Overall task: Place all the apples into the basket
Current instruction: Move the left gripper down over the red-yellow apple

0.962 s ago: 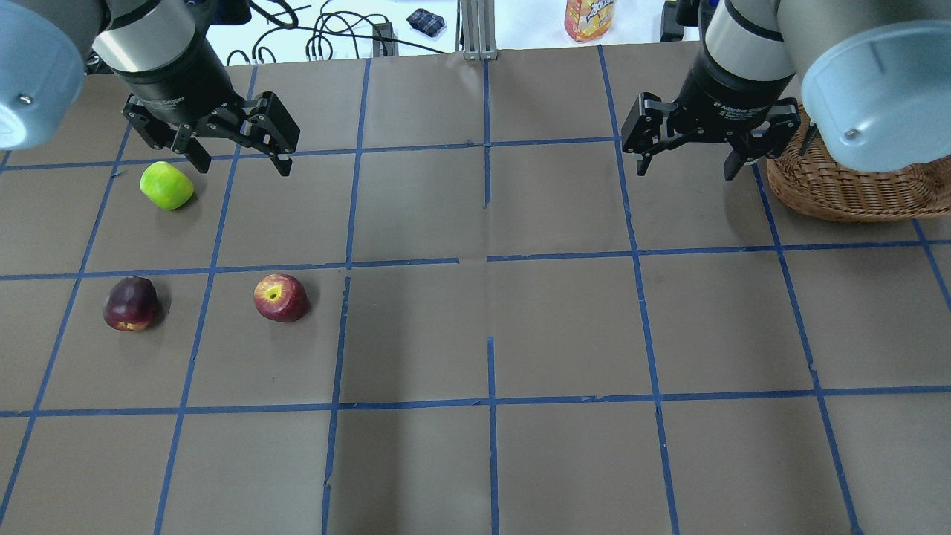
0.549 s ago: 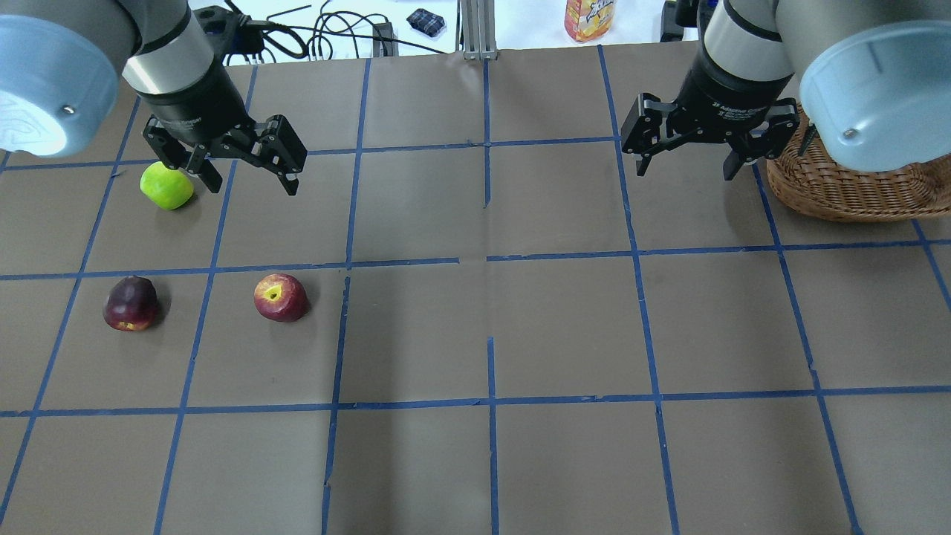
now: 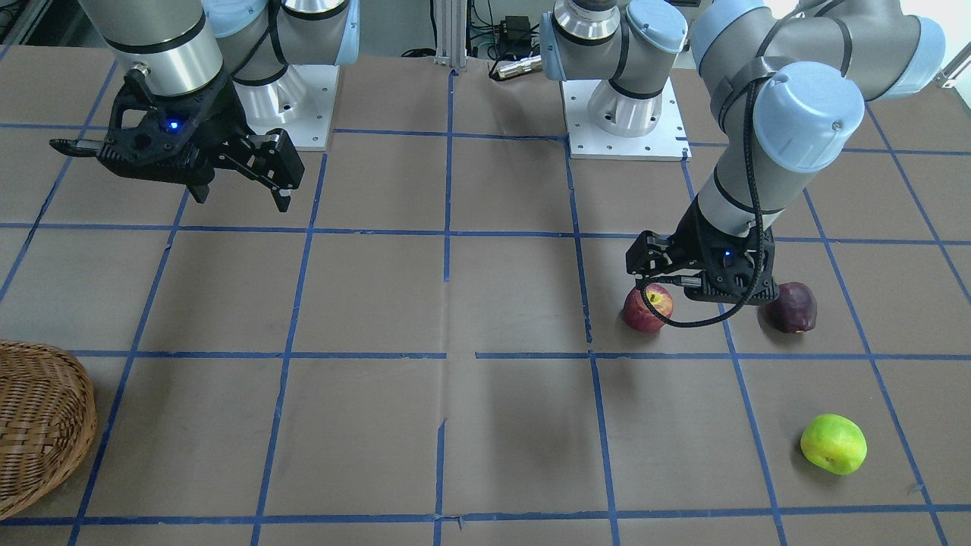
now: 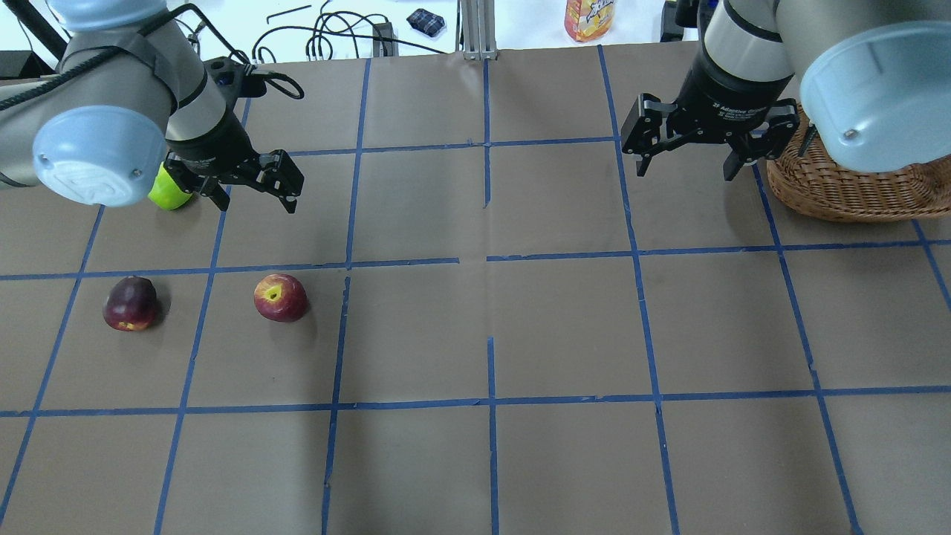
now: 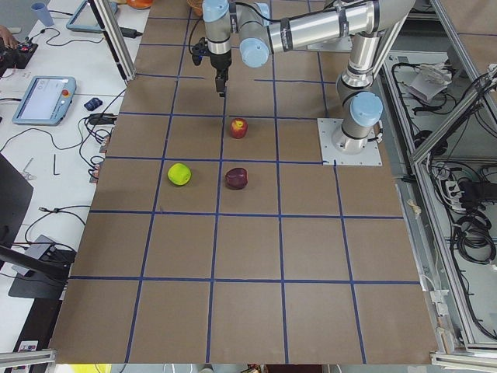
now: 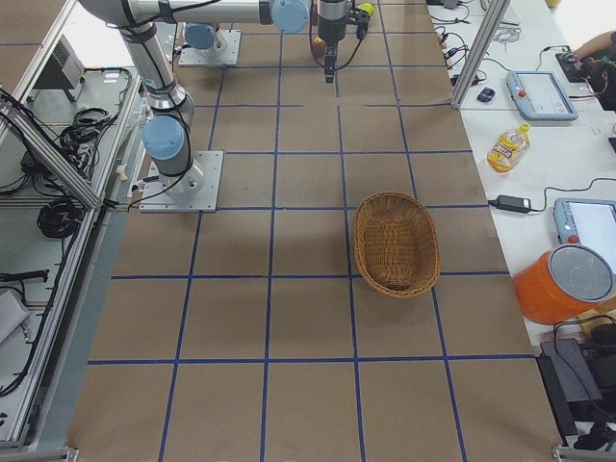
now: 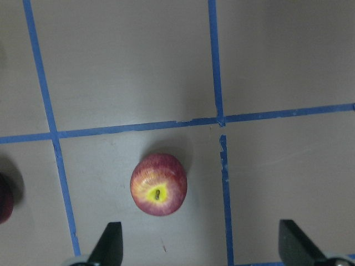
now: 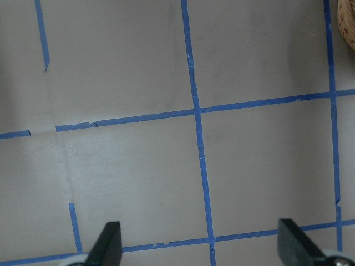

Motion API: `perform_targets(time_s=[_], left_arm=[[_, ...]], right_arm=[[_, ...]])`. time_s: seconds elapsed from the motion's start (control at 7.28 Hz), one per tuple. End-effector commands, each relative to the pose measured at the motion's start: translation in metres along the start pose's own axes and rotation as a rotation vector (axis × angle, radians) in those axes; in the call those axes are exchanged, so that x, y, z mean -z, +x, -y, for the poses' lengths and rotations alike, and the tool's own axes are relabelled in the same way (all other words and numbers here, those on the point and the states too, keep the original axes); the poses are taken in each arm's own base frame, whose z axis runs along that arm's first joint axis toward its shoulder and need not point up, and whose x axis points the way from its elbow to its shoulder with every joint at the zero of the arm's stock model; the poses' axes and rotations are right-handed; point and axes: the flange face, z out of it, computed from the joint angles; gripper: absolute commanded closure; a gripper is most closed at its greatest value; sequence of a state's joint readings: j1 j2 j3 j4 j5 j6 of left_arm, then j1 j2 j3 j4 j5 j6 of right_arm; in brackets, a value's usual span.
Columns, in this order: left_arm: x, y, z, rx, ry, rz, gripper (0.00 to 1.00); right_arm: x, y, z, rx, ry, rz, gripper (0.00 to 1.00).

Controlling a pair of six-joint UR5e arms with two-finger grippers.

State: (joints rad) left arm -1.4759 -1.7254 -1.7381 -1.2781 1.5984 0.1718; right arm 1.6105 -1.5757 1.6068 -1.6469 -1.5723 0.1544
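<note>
Under the spread left end effector (image 4: 256, 202), 1 red apple (image 4: 280, 297), off-centre.

The right gripper (image 4: 685, 172) has small white words on its black body. Only "Adaptive" can be read.

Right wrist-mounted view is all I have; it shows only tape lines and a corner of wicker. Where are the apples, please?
Observer: All three lie on the table, on the robot's left side: the red apple, the maroon apple and the green apple.
Operator: Does the left gripper hold one?
Observer: No, the left gripper is open and empty, above the table near the red apple.
Operator: Is the basket empty?
Observer: Yes, the exterior right view shows nothing in the basket.
</note>
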Motion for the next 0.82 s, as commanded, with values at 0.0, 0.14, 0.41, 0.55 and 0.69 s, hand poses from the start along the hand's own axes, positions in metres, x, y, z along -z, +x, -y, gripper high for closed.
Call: perform_targets(time_s=[0.0, 0.14, 0.41, 0.55, 0.69], left_arm=[[-0.086, -0.001, -0.015, -0.003, -0.063, -0.006, 0.0], [-0.106, -0.002, -0.013, -0.008, -0.025, 0.003, 0.0], [-0.142, -0.023, -0.026, -0.022, -0.094, 0.006, 0.0], [-0.152, -0.028, -0.031, -0.01, -0.071, 0.01, 0.0], [-0.162, -0.027, -0.036, -0.001, -0.077, 0.009, 0.0]], right_arm=[[0.0, 0.0, 0.0, 0.0, -0.001, 0.0, 0.0], [-0.001, 0.0, 0.001, 0.0, -0.001, 0.001, 0.0], [0.0, 0.0, 0.0, 0.0, -0.001, 0.0, 0.0], [0.0, 0.0, 0.0, 0.0, -0.001, 0.0, 0.0], [0.0, 0.0, 0.0, 0.0, -0.001, 0.0, 0.0]])
